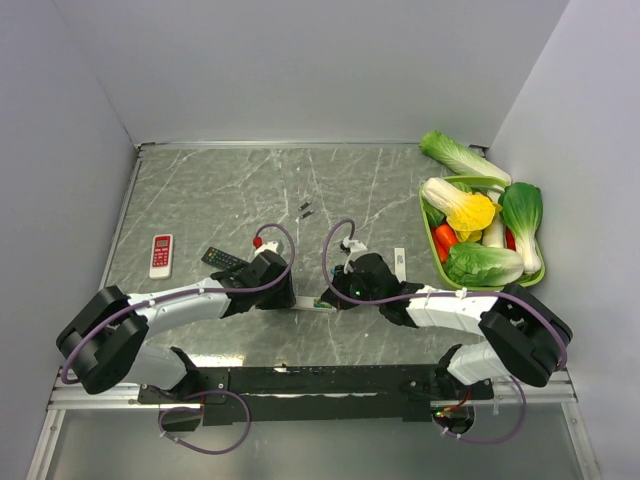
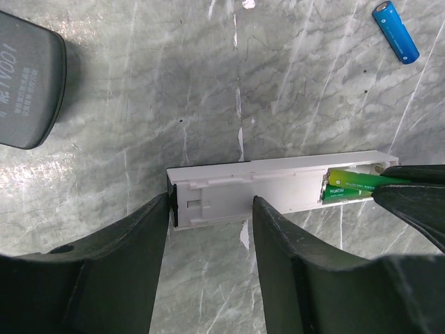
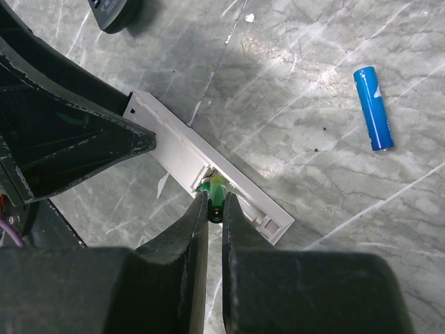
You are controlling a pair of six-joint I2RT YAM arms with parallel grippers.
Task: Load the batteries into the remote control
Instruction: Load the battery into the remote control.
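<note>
R fingers (image 3: pixel 196 240) press green battery (image 3: pixel 214 186) in remote (image 3: pixel 174 146); L fingers (image 2: pixel 135 261) spread beside it.

White remote (image 2: pixel 229 191) lies back-up, green batteries (image 2: pixel 354 186), seemingly two, in its bay; blue battery (image 2: pixel 395 31) apart.

We're seeing the open remote (image 1: pixel 322 303) lying front-centre on the table (image 1: pixel 220 190), a battery (image 2: pixel 351 186) sitting in its compartment, a loose battery (image 2: pixel 395 31) lying nearby, a second remote (image 1: pixel 222 258) and a third remote (image 1: pixel 161 255) lying left, and a vegetable tray (image 1: pixel 426 225) sitting far right.
</note>
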